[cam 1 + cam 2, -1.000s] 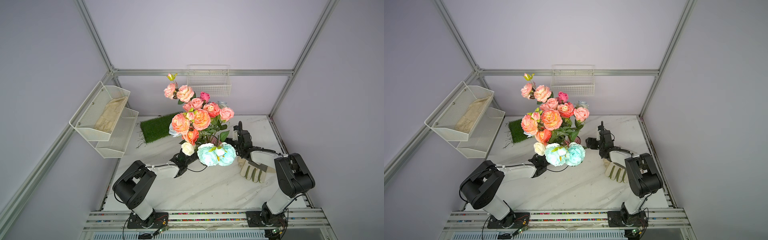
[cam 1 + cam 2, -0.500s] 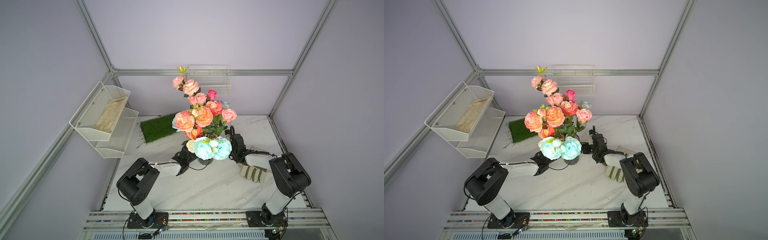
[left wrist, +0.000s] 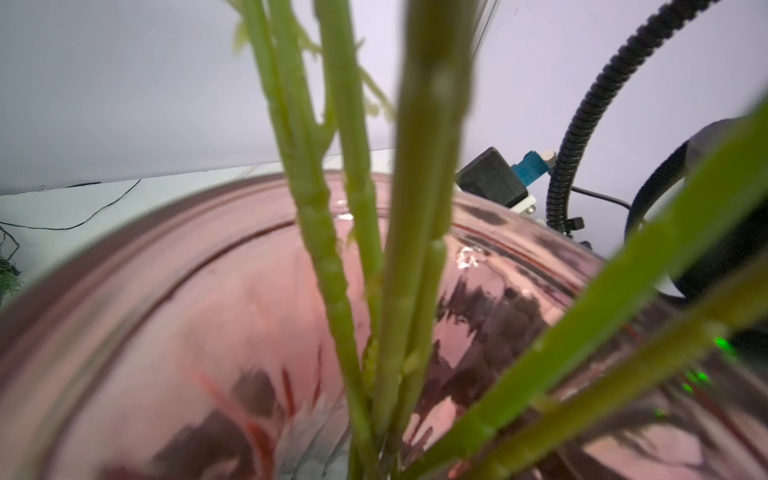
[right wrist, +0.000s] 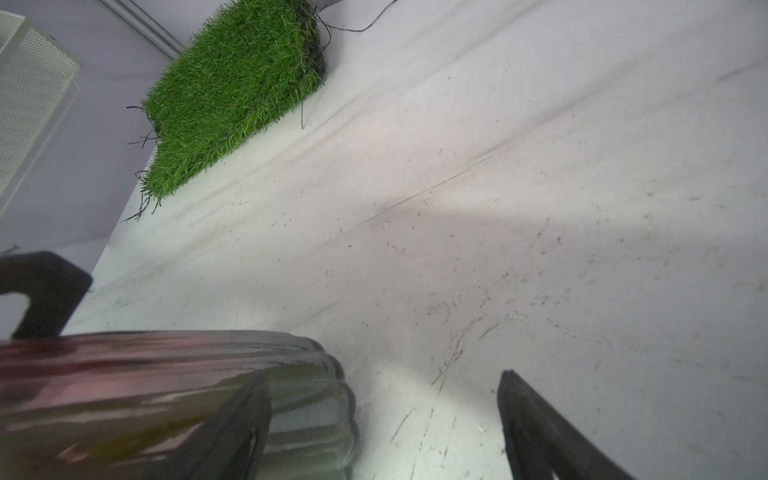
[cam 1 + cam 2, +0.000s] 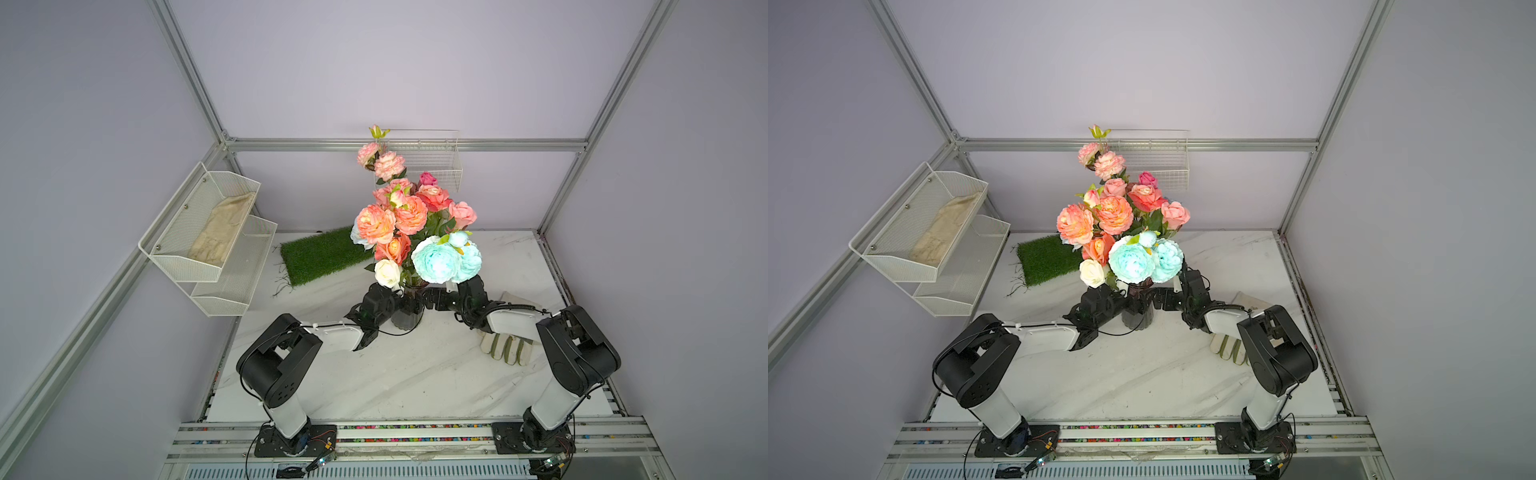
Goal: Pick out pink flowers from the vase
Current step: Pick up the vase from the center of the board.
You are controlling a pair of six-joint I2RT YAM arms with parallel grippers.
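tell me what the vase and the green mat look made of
The vase looks like ribbed translucent glass, glossy with highlights, pink fading to smoky grey. The green mat is probably artificial turf: matte plastic-looking blades, dark threads fraying at its edge.

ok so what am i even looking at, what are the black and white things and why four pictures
Those are two robot arms bolted to the front rail, each ending in a two-fingered gripper. Two pictures come from a camera pair above, showing nearly the same whole scene. The other two come from cameras on the arms' wrists. On the marble table are a glass vase holding pink flowers, pale blue peonies and a white rose, plus a grass mat and a striped glove. The left gripper is at the vase's rim, its camera close up on green stems; whether it grips any is hidden. The right gripper is open beside the vase, holding nothing.
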